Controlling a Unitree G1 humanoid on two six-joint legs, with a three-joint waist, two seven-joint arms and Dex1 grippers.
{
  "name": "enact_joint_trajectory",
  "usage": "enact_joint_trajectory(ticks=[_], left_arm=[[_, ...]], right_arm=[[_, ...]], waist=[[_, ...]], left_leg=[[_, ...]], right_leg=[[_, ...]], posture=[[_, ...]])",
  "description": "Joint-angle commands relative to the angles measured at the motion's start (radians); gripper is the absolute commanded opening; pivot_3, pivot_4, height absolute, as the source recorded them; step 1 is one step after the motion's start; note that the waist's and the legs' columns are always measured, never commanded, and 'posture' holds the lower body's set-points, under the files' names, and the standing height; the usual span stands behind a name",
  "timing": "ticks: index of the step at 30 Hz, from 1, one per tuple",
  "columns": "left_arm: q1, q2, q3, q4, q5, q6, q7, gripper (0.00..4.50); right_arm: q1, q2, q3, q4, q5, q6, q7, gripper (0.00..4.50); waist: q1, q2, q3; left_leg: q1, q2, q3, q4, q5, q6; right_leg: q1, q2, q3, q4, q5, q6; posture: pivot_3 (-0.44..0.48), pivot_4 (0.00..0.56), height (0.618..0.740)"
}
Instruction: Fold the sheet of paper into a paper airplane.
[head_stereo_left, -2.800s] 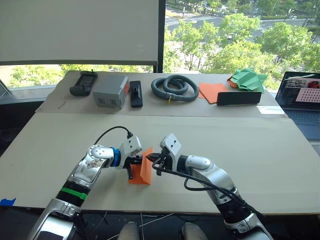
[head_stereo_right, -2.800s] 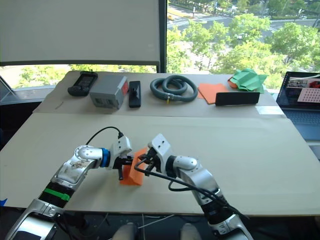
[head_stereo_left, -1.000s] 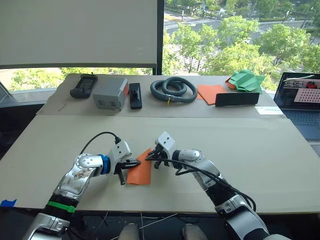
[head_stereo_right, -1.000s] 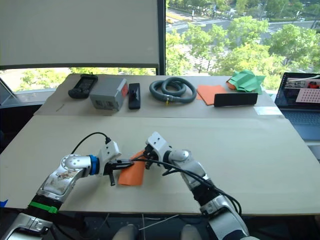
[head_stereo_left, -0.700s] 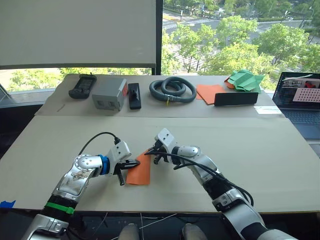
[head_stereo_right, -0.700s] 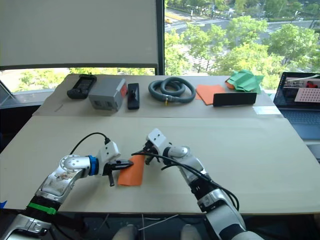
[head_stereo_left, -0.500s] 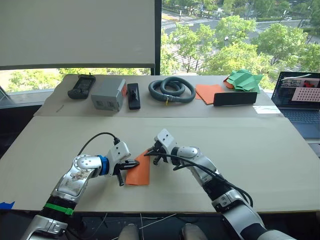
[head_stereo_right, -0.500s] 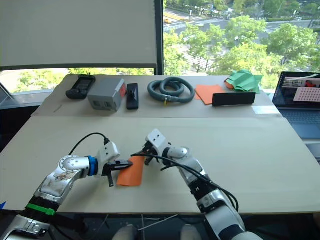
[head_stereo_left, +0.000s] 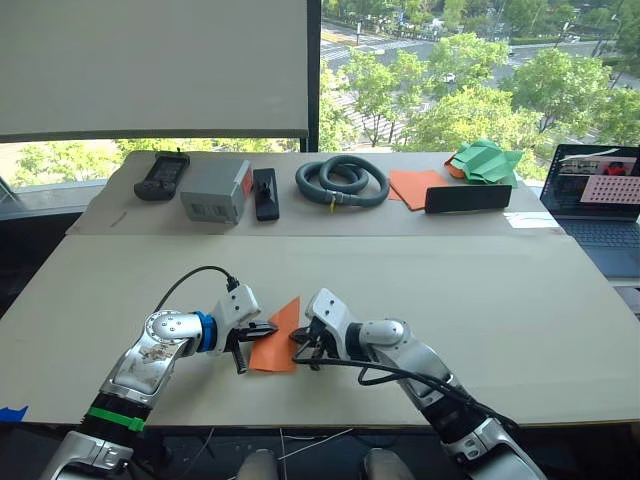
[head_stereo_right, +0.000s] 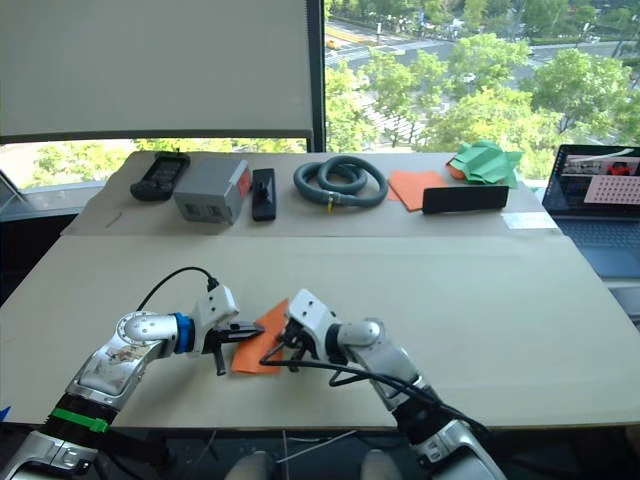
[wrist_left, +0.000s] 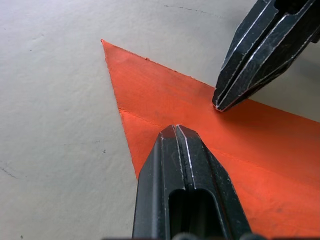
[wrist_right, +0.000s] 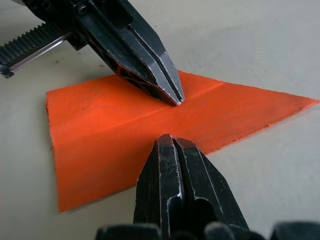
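The sheet of paper (head_stereo_left: 277, 346) is bright orange and lies folded flat on the near table, with a pointed far corner and a crease along its length (wrist_right: 100, 127). My left gripper (head_stereo_left: 268, 328) is shut, and its tip rests on the paper's left part (wrist_left: 165, 100). From the right side, my right gripper (head_stereo_left: 298, 346) is shut too, with its tip pressing on the paper near the crease. In the wrist views the two tips sit close together on the paper, left gripper (wrist_right: 177, 99) facing right gripper (wrist_left: 219, 106).
On the far table lie a black handset (head_stereo_left: 161, 172), a grey box (head_stereo_left: 215, 189), a black bar (head_stereo_left: 265, 191), a coiled grey hose (head_stereo_left: 341, 181), smooth orange sheets (head_stereo_left: 412, 186), a green paper shape (head_stereo_left: 486, 160) and a laptop (head_stereo_left: 597, 200).
The paper stood upright between the grippers 2.8 s ago and now lies flat. In the last half second the right gripper came from the paper's far tip down to its middle.
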Motion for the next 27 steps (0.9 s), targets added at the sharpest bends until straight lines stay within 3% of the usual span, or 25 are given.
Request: enact_joint_trajectory(ticks=[1, 27], left_arm=[[0.025, 0.013, -0.04, 0.039, 0.039, 0.034, -0.008, 0.01], [0.036, 0.032, -0.052, 0.028, 0.038, 0.039, -0.026, 0.01]], right_arm=[[0.035, -0.02, 0.059, 0.029, -0.013, 0.085, 0.022, 0.0], [0.116, -0.139, 0.19, -0.089, -0.018, 0.123, 0.098, 0.0]], waist=[[0.001, 0.0, 0.0], [0.002, 0.0, -0.008]], left_leg=[[0.0, 0.0, 0.0, 0.0, 0.0, 0.0], [0.003, 0.0, 0.0, 0.0, -0.004, -0.003]], right_leg=[[0.0, 0.0, 0.0, 0.0, 0.0, 0.0], [0.0, -0.001, 0.0, -0.002, 0.0, 0.0]], posture=[[0.0, 0.15, 0.714], [0.0, 0.15, 0.714]])
